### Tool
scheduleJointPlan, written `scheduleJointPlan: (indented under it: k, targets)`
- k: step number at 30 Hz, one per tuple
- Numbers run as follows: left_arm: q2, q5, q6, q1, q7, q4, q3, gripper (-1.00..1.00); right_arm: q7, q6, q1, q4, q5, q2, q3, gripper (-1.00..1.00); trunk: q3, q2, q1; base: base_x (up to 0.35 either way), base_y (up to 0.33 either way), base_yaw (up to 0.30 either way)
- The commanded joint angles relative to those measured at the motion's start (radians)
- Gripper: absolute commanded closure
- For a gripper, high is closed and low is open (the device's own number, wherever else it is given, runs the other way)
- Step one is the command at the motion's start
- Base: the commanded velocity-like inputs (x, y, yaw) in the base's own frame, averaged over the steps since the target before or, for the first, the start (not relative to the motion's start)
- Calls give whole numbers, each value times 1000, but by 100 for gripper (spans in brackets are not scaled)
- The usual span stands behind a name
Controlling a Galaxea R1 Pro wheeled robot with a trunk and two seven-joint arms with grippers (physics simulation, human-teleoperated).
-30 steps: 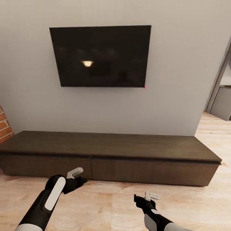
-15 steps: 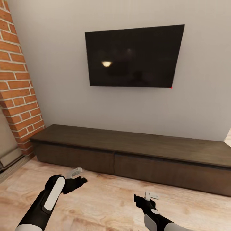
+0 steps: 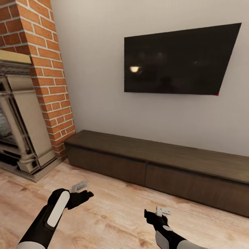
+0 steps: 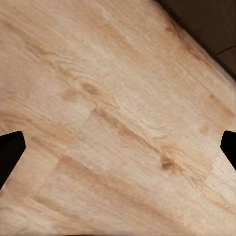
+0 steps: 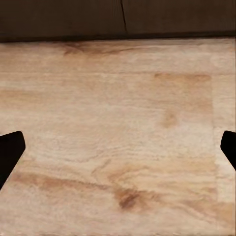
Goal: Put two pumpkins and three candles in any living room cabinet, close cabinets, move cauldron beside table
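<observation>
Head view, cabinet (image 3: 166,162) closed, right end cropped

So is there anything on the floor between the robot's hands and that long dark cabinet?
Nothing visible. Bare wood floor lies between the left hand, the right hand and the cabinet, whose drawer fronts look closed. Both hands are open and hold nothing. The fireplace surround stands off to the left side.

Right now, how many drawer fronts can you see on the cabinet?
2. On the cabinet, the left drawer front runs from the brick chimney end to the seam; the right drawer front continues past the picture's edge, so more may be hidden. Both look closed.
</observation>
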Motion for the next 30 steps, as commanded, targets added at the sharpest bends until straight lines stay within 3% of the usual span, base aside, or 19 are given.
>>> scheduleJointPlan:
  k: [1,6,13,30]
  targets:
    - [0,11,2,0,8,-1,6,-100,-5,-3,-1,1,-6,0,9,-100,-1,0,0,-107,289,275]
    - [0,12,2,0,7,3,22,-100,-5,-3,-2,1,-4,0,9,-100,-1,0,0,-26,291,275]
    - [0,12,2,0,7,6,25,-100,-2,-6,-2,1,-2,0,9,-100,-1,0,0,236,212,254]
    - [0,11,2,0,7,7,26,-100,-2,-7,-1,1,-2,0,9,-100,-1,0,0,335,37,10]
